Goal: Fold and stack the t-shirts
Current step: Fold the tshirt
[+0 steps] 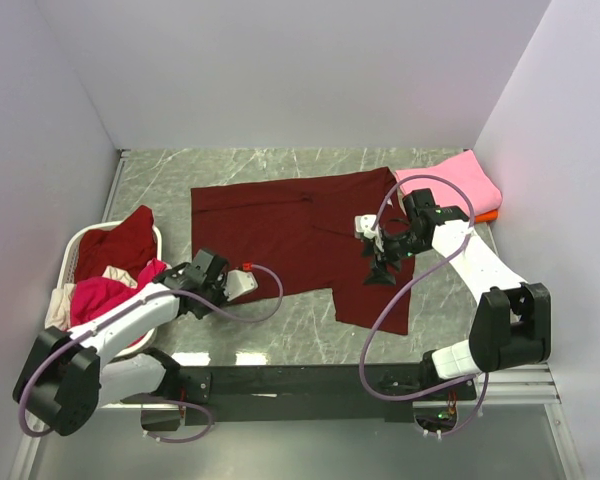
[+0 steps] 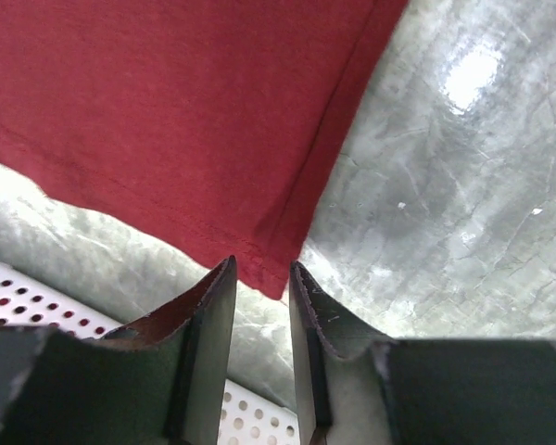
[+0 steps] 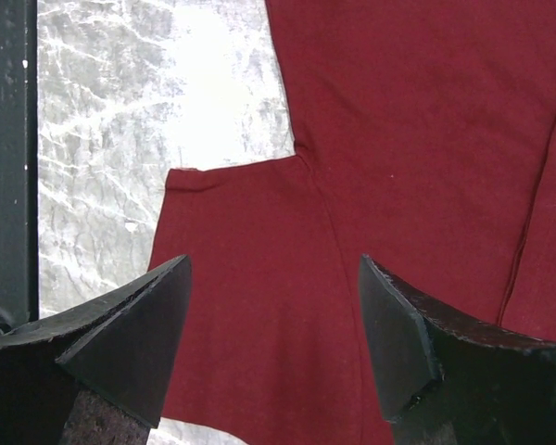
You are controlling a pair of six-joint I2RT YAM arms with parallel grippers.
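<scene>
Grey-green marbled tabletop (image 1: 280, 165), white walls on three sides. Spread at centre, far side folded in: large dark maroon cloth t-shirt (image 1: 280, 230), short sleeve (image 1: 375, 300) trailing toward 5 o'clock. At 2 o'clock, against the wall: folded pink cloth t-shirt (image 1: 450, 185) atop folded orange cloth t-shirt (image 1: 488, 215); apparently two done and stacked. At 9 o'clock: white perforated plastic basket (image 1: 80, 245) with an unfolded heap: dark red shirt (image 1: 128, 238), magenta shirt (image 1: 100, 295), cream shirt (image 1: 56, 312). Left gripper (image 2: 261, 269) low at the maroon shirt's 7 o'clock hem corner, jaws parted only narrowly, corner at their mouth, not pinched. Right gripper (image 3: 273, 269) spread wide above the sleeve near the armpit seam, holding nothing. Judged early to midway: first fold of the maroon shirt done, basket shirts all left to do.
</scene>
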